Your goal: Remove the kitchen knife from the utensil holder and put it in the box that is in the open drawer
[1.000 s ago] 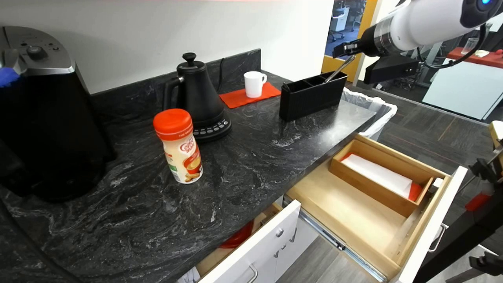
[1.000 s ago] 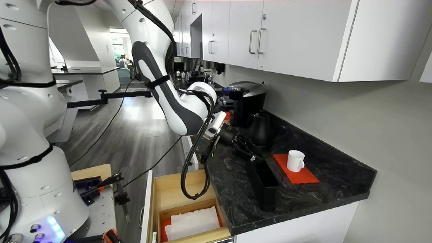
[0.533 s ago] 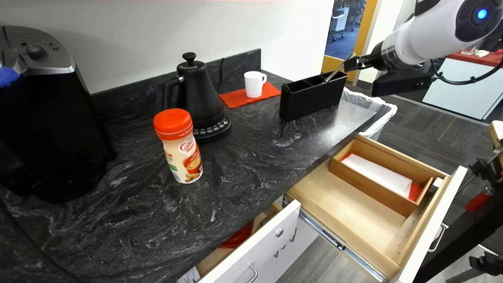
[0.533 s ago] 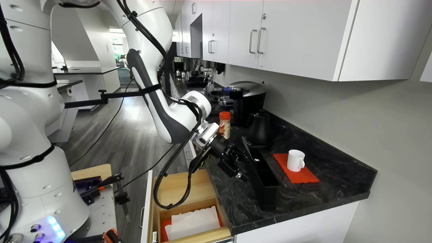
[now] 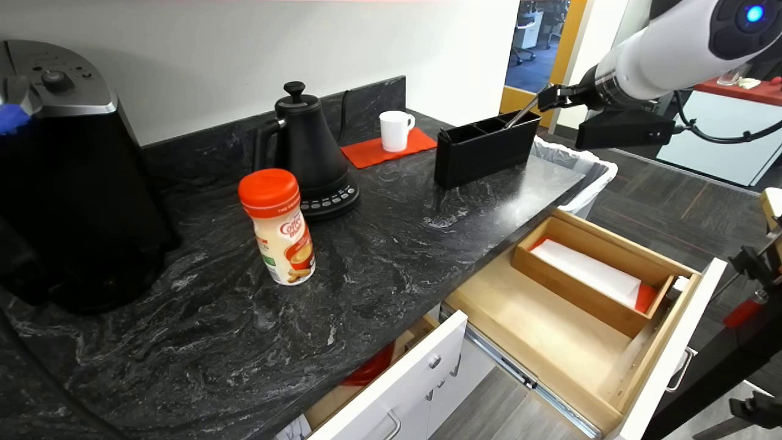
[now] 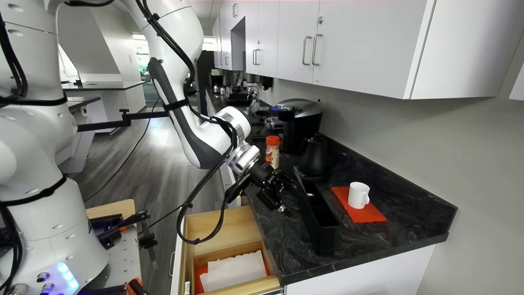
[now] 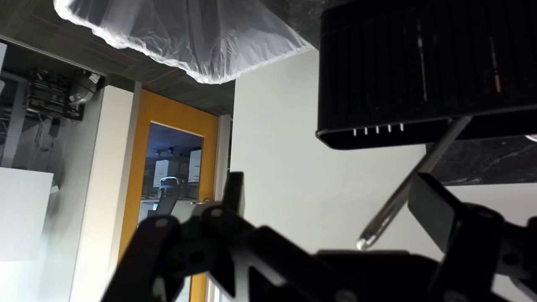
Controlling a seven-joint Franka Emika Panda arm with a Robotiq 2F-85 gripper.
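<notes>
Knife (image 7: 400,192) is leaning from the utensil holder (image 7: 377,79) toward seven o'clock in the wrist view, showing between widely parted jaws, nearer their three-o'clock side.

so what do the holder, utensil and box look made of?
Holder: probably plastic or coated metal; satin black, ribbed, faint reflections.
Utensil: apparently polished metal, maybe stainless steel; silvery, bright highlights.
Box: likely wood or bamboo, smooth finish; warm tan, grain unclear.

In an exterior view you have two open drawers (image 5: 544,330), at 4 and 6 o'clock; one box (image 5: 574,290), 3:30; one utensil holder (image 5: 486,156) and one metal handle (image 5: 522,113), 2:00; one mug (image 5: 393,132), 12:00; one kettle (image 5: 314,150), 10:30; one coffee maker (image 5: 67,177), 9:15; one bottle (image 5: 278,227), 9:00.
</notes>
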